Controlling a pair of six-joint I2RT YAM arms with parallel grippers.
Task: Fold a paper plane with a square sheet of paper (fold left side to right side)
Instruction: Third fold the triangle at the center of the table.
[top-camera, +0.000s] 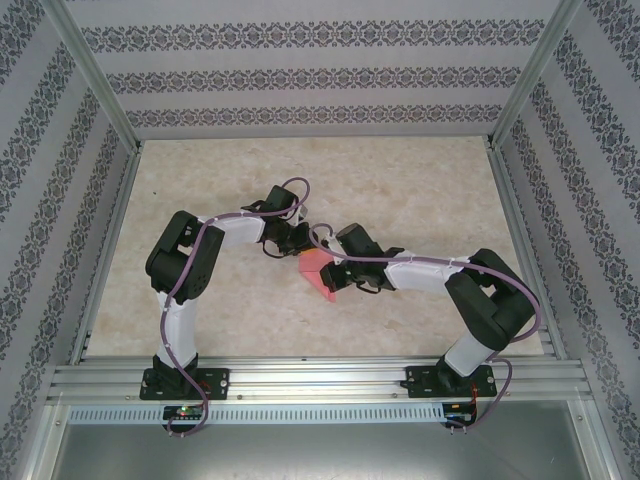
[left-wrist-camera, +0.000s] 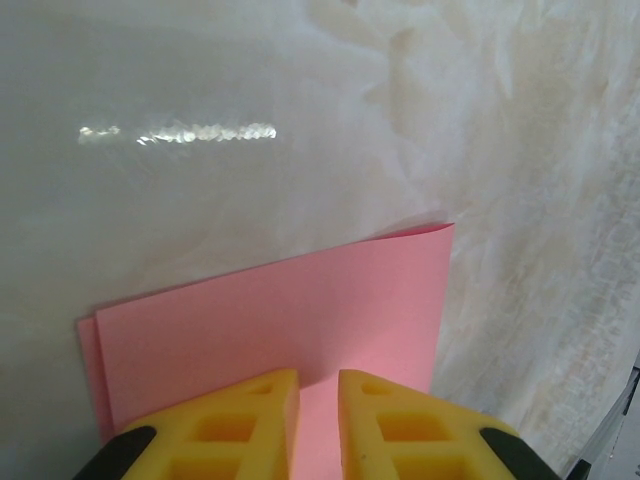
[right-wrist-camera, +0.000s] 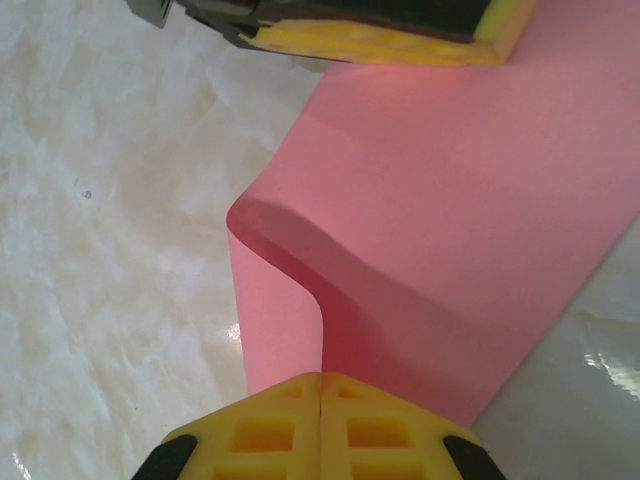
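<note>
Fold under way mid-table

Square sheet of paper (top-camera: 318, 272) lying doubled between both arms on table (top-camera: 420, 190). Right gripper (right-wrist-camera: 320, 385) clamped shut on its raised curl, likely to carry flap across. Left gripper (left-wrist-camera: 318, 378) narrowly apart at far-left side, seemingly about to pinch sheet.

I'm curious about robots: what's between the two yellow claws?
The square sheet of paper, curled over, spans from right gripper to left gripper, seen in the right wrist view.
</note>
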